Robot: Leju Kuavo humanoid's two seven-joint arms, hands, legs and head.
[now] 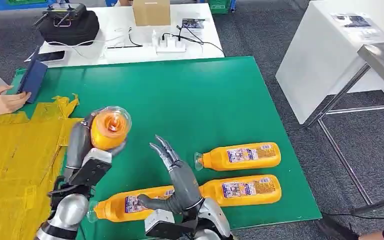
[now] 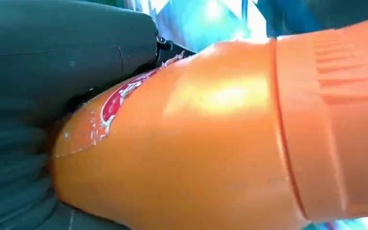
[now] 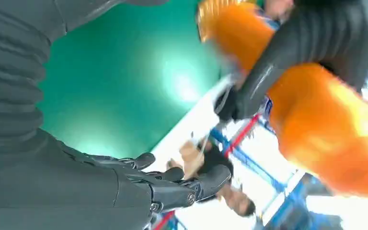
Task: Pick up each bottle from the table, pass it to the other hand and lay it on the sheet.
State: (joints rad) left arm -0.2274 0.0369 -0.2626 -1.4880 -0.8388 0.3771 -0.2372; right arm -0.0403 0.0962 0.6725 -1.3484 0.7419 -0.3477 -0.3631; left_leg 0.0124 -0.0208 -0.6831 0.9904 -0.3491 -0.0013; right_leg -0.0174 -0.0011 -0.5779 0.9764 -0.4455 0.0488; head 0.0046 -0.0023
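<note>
Three orange bottles (image 1: 240,156) lie near the green tabletop's (image 1: 190,95) front edge while the left hand (image 1: 87,150) grips a fourth bottle (image 1: 110,129) raised beside the yellow sheet (image 1: 15,160) at the left edge, and the right hand (image 1: 177,175) stands empty, fingers spread.

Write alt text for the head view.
The robot's left hand holds an orange plastic bottle above a green table mat; its right hand is open beside it. Three more orange bottles lie on the mat, right of a yellow sheet.
</note>
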